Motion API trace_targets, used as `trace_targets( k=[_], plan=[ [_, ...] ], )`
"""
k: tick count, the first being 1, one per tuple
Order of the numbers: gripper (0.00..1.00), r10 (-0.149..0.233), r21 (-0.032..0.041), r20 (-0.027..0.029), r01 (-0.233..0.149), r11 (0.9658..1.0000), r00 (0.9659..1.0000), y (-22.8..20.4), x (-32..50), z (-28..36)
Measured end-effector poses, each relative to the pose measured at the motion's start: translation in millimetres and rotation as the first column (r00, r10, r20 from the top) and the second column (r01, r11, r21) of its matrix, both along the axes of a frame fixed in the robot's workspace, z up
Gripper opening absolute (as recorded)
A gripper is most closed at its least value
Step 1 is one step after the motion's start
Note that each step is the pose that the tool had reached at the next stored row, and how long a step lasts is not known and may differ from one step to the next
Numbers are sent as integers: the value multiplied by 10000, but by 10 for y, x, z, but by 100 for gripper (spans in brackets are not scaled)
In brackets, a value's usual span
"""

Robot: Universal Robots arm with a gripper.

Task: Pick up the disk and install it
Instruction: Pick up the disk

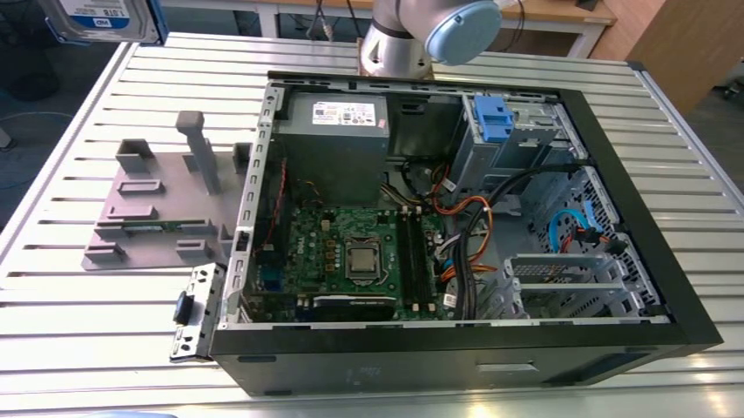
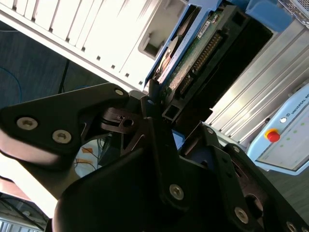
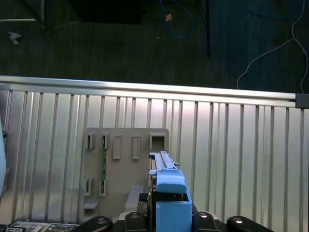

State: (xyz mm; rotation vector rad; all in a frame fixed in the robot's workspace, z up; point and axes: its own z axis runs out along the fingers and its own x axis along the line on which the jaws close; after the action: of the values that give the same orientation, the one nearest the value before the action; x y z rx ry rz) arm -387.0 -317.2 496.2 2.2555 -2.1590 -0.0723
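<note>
Black gripper (image 2: 177, 118) linkages crowd the second wrist view, the jaws clamped on the blue bracket (image 2: 176, 141) of the disk (image 2: 200, 46), whose green circuit-board underside faces the lens. In the first wrist view, the bracketed disk (image 3: 169, 191) hangs above the grey fixture plate (image 3: 120, 164) and the slatted aluminium table (image 3: 241, 145), apparently clear of both. In the exterior view the disk (image 1: 99, 17), its white label and blue band showing, sits at the picture's top left corner. There it is raised off the table (image 1: 70, 348) and well apart from the open computer case (image 1: 651, 261), out beyond the fixture plate (image 1: 152, 218). Inside the case the motherboard (image 1: 361, 252) and power supply (image 1: 337, 131) lie exposed. A bare blue clip (image 1: 493, 116) stands at the drive cage (image 1: 529, 139) near the robot arm (image 1: 424, 35). Judging by these pictures, the pick-up is done, with the disk gripped and off the fixture. The installation is wholly left, since the disk is outside the case.
</note>
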Motion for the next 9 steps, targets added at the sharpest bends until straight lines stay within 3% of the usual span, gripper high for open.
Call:
trace_targets(
  k=[9],
  plan=[
    [37, 0, -1, 0, 0, 10000, 10000, 0, 74, 0]
  ],
)
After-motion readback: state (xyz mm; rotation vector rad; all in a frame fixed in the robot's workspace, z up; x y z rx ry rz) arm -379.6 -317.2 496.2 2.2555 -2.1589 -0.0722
